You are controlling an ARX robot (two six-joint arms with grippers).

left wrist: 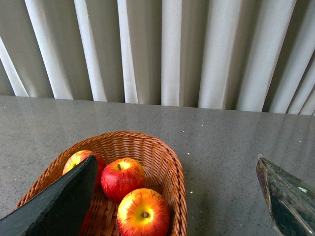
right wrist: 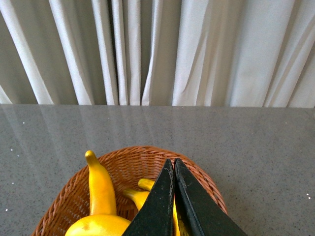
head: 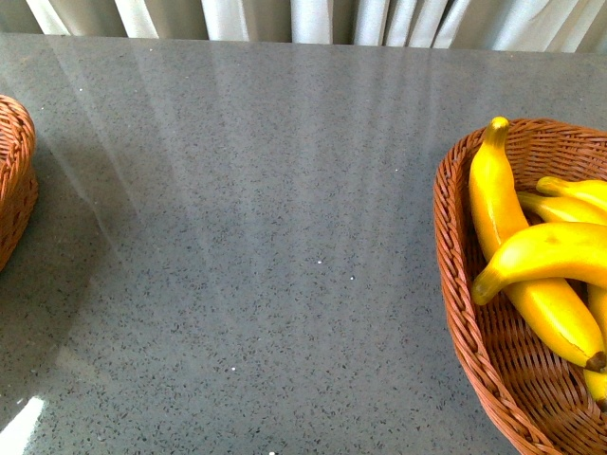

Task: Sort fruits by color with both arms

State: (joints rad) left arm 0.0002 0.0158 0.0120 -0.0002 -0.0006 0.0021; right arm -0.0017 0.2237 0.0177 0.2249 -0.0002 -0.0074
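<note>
Several yellow bananas (head: pixel 531 256) lie in a brown wicker basket (head: pixel 455 284) at the right of the grey table; neither arm shows in the front view. In the right wrist view my right gripper (right wrist: pixel 173 162) is shut and empty, its black fingers pressed together above the bananas (right wrist: pixel 101 189) in that basket (right wrist: pixel 128 162). In the left wrist view three red apples with yellow patches (left wrist: pixel 122 178) sit in another wicker basket (left wrist: pixel 167 167). My left gripper (left wrist: pixel 177 164) is open and empty above that basket's edge, one finger (left wrist: pixel 64 201) over the apples.
The left basket's edge (head: pixel 14 180) shows at the far left in the front view. Grey speckled tabletop (head: pixel 266 237) lies between the baskets. White curtains (head: pixel 303 19) hang behind the table's far edge.
</note>
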